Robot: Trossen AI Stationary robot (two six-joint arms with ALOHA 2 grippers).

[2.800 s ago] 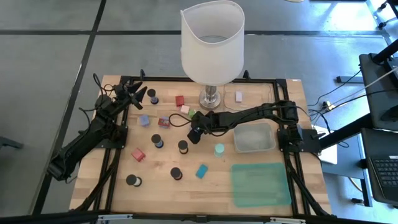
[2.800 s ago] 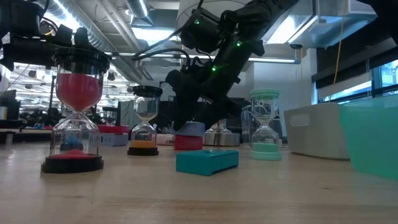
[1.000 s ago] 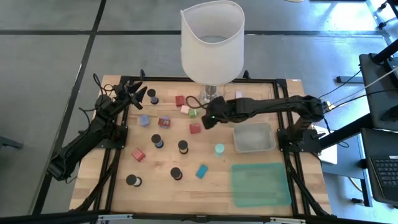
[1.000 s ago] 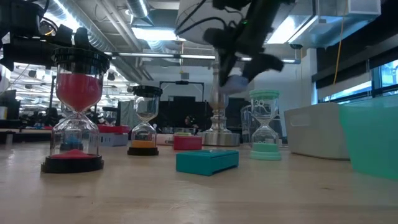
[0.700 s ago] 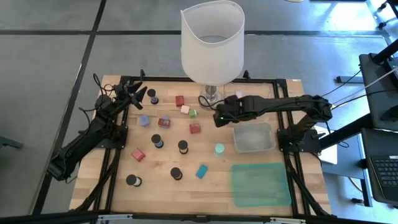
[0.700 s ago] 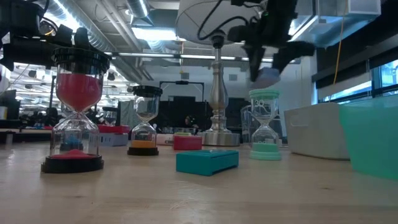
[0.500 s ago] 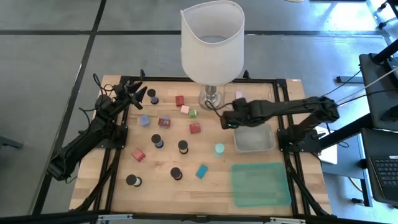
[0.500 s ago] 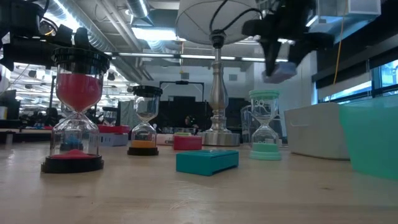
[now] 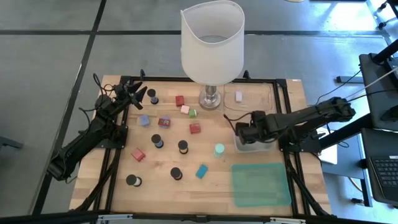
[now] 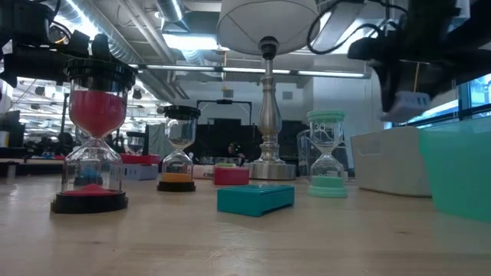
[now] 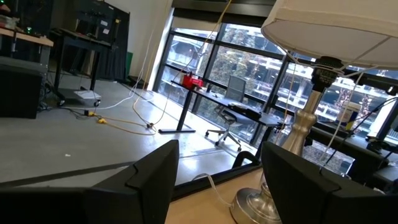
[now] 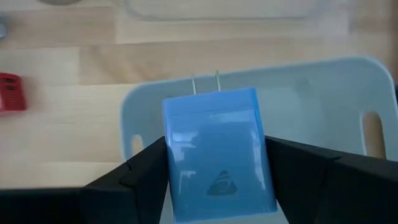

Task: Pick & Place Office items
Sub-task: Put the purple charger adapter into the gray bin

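The right gripper (image 12: 214, 180) has its jaws closed on a blue block (image 12: 217, 152), held above the grey tray (image 12: 323, 93). The left gripper (image 11: 214, 180) waits with jaws partly apart, gripping nothing.

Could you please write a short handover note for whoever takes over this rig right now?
Right gripper: shut on a blue plug-in block, held above the grey tray.
Left gripper: waiting at the table's far left corner, holding nothing, fingers apart.
Done: nothing can be seen in the grey tray yet; the blue plug-in block is not yet released.
Left: the other items are on the wood, among them a red block, a teal block, a mint-green hourglass, several black-capped hourglasses such as one, and a pale block inside the clear tray behind. The green bin is empty.
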